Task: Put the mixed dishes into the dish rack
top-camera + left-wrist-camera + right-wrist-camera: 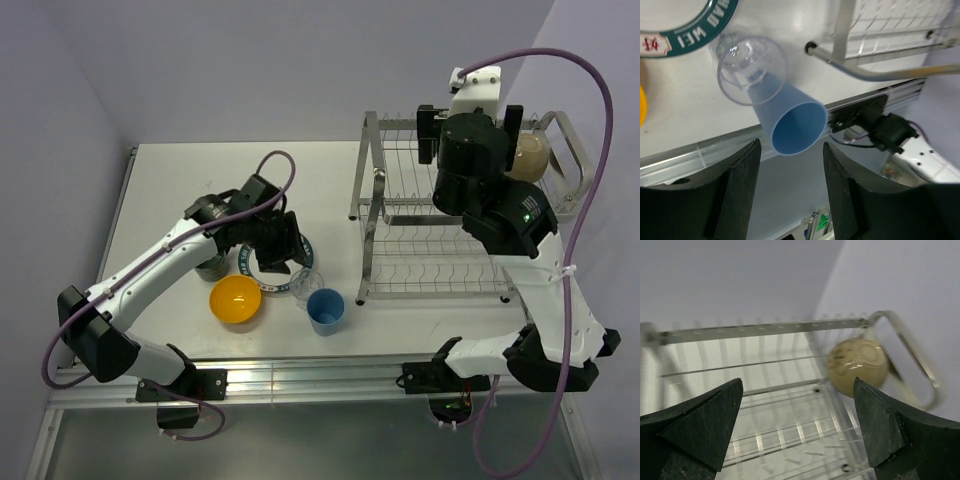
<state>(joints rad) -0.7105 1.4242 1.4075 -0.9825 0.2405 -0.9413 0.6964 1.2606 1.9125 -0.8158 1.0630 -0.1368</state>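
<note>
I log: right gripper released, beige bowl at two o'clock in dish rack; left gripper closing over blue tumbler.

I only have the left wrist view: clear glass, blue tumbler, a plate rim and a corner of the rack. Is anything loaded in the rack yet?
Observer: Yes, one dish. The beige bowl lies tipped on its side at the right end of the dish rack, by the curved handle.
Operator: Is the right gripper holding anything?
Observer: No. The right gripper is open and empty, above the rack and facing that bowl.
Operator: Any dish on the table outside my view?
Observer: A dark mug stands left of the plate, mostly hidden under the left arm.
</note>
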